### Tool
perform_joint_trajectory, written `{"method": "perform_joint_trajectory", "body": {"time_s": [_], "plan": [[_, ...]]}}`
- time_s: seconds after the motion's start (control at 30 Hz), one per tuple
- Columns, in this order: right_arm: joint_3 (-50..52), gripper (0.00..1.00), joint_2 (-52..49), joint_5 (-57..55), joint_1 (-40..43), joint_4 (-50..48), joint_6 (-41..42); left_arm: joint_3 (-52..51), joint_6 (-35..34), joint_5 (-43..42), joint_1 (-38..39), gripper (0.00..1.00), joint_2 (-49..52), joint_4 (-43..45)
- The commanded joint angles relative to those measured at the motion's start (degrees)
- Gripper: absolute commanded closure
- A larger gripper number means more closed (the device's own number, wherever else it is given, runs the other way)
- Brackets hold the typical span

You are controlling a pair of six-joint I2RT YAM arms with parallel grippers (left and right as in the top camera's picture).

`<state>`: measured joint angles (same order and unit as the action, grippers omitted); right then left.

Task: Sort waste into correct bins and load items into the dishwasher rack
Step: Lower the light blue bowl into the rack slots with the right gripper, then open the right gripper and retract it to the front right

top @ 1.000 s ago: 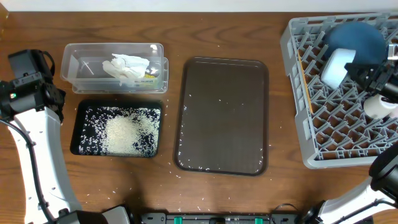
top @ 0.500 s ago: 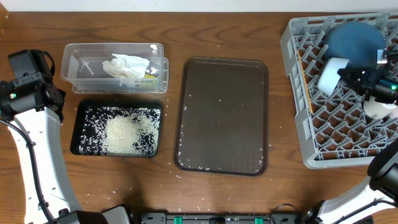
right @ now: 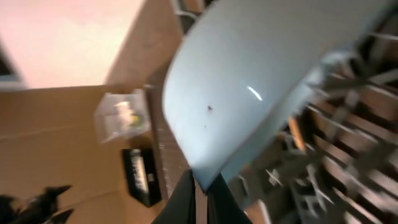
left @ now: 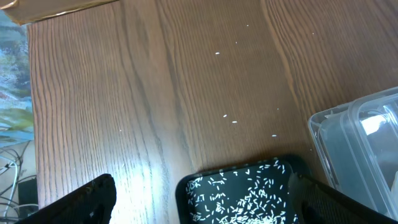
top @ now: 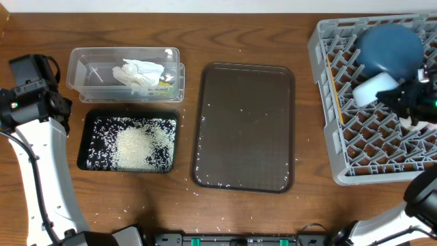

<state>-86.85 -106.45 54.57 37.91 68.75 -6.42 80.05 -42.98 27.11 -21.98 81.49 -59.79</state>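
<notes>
My right gripper [top: 401, 96] is shut on the rim of the small light-blue bowl [top: 372, 87] and holds it tilted over the grey dishwasher rack [top: 355, 147]. In the right wrist view the bowl [right: 261, 81] fills the frame above my pinched fingers [right: 200, 182]. The dark-blue dish [top: 389, 46] lies in the rack's far part. The wooden chopsticks [top: 333, 76] lie along its left side. A cream cup [top: 426, 126] shows partly under my right arm. My left gripper [left: 200, 182] is open to the left of the black tray [left: 249, 193]. The pink cup is out of view.
The clear tub [top: 89, 65] holds the white napkin [top: 140, 72] and the yellow-green wrapper [top: 164, 83]. The black tray [top: 92, 119] holds a heap of rice [top: 140, 147]. The dark brown serving tray [top: 244, 126] has scattered grains; more lie on the table.
My right gripper has moved toward the front of the rack with the light-blue bowl, and the bowl has turned. The left arm has not moved.
</notes>
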Motion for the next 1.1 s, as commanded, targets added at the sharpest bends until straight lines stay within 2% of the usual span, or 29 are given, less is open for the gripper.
{"method": "perform_joint_trajectory", "body": {"time_s": [0.0, 0.03, 0.1, 0.23, 0.27, 0.4, 0.6, 0.67, 0.7, 0.77, 0.9, 1.07], "plan": [[-0.1, 0.92, 6.8, -12.7, 0.9, 1.3, 4.8, 0.2, 0.7, 0.3, -0.2, 0.09, 0.2, -0.2], [-0.1, 0.89, 8.5, -14.9, 0.9, 1.9, 5.5, 0.2, 0.7, 0.3, -0.2, 0.09, 0.2, -0.2], [-0.1, 0.73, 11.8, -19.2, 0.8, 3.1, 7.1, 0.2, 0.7, 0.3, -0.2, 0.09, 0.2, -0.2], [-0.1, 0.49, 18.1, -25.7, 0.8, 5.0, 10.8, 0.2, 0.7, 0.3, -0.2, 0.09, 0.2, -0.2], [-0.1, 0.47, 19.4, -26.0, 0.8, 5.3, 11.1, 0.2, 0.7, 0.3, -0.2, 0.09, 0.2, -0.2], [-0.1, 0.47, 24.2, -26.0, 0.8, 6.3, 11.8, 0.2, 0.7, 0.3, -0.2, 0.09, 0.2, -0.2], [-0.1, 0.53, 29.3, -26.0, 0.4, 5.3, 12.0, 0.2, 0.7, 0.3, -0.2, 0.09, 0.2, -0.2], [-0.1, 0.59, 30.2, -26.0, -0.3, 4.4, 12.0, 0.2, 0.7, 0.3, -0.2, 0.09, 0.2, -0.2], [-0.1, 0.65, 30.5, -25.4, -0.7, 4.6, 12.0, 0.2, 0.7, 0.3, -0.2, 0.09, 0.2, -0.2], [-0.1, 0.69, 31.3, -24.5, -1.7, 5.8, 12.0, 0.2, 0.7, 0.3, -0.2, 0.09, 0.2, -0.2], [-0.1, 0.68, 34.4, -24.1, -3.8, 9.9, 11.2, 0.2, 0.7, 0.3, -0.2, 0.09, 0.2, -0.2], [0.1, 0.64, 42.4, -21.7, -7.8, 19.1, 2.5, 0.2, 0.7, 0.3, -0.2, 0.09, 0.2, -0.2]]}}
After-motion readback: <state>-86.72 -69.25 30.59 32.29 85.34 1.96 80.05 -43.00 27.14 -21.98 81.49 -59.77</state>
